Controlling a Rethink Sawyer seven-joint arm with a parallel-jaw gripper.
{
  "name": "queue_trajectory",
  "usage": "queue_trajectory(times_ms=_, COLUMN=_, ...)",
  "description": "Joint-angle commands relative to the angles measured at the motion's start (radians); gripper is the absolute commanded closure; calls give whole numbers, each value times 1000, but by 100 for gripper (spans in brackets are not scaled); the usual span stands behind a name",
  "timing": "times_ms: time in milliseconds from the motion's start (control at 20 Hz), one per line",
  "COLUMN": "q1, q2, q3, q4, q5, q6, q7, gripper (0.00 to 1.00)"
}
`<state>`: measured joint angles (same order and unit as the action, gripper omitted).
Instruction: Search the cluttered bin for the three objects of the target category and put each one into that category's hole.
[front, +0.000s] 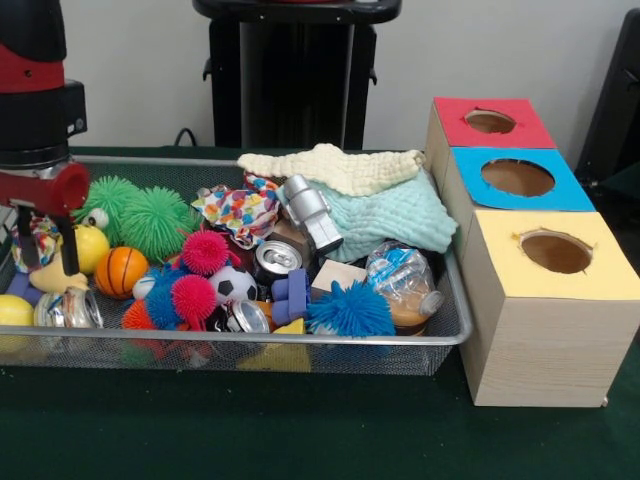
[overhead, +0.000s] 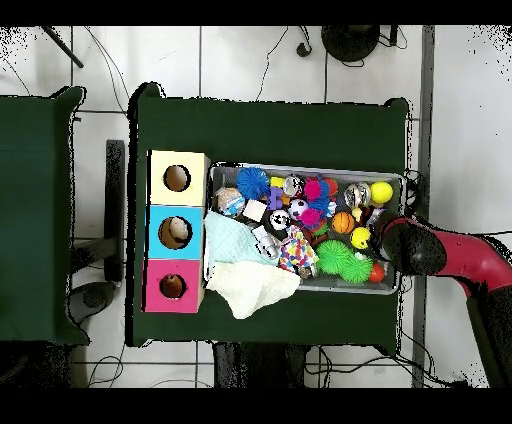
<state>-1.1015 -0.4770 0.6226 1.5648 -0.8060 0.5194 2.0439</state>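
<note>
A wire mesh bin (front: 300, 340) holds a heap of toys, cans and cloths. My gripper (front: 45, 255) hangs open at the bin's left end, its fingers (front: 70, 245) down among a yellow ball (front: 90, 248) and a patterned cloth scrap. Nothing is held. To the right of the bin stand three wooden boxes with holes: red (front: 490, 121), blue (front: 517, 177) and yellow (front: 556, 252). From overhead my arm (overhead: 440, 255) covers the bin's right end (overhead: 395, 180) and hides the gripper. The blue box's hole (overhead: 175, 232) shows something pale inside.
In the bin lie green spiky balls (front: 150, 220), a small basketball (front: 120, 270), pink spiky balls (front: 205, 252), a soccer ball (front: 235, 285), drink cans (front: 277, 258), a crushed bottle (front: 405, 285), a blue spiky ball (front: 350, 310), a silver toy (front: 308, 210), cream (front: 340, 165) and mint (front: 385, 215) cloths.
</note>
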Motion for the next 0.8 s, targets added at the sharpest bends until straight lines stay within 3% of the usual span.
queue_trajectory(times_ms=50, q1=-4, q2=32, q3=51, q4=-68, q5=-84, q6=28, q7=-344, gripper=0)
queue_trajectory(times_ms=450, q1=7, q2=104, q3=6, q4=-52, q5=-148, q6=-24, q7=-314, gripper=0)
queue_trajectory(times_ms=800, q1=-6, q2=182, q3=25, q4=-66, q5=-193, q6=-21, q7=-354, gripper=0)
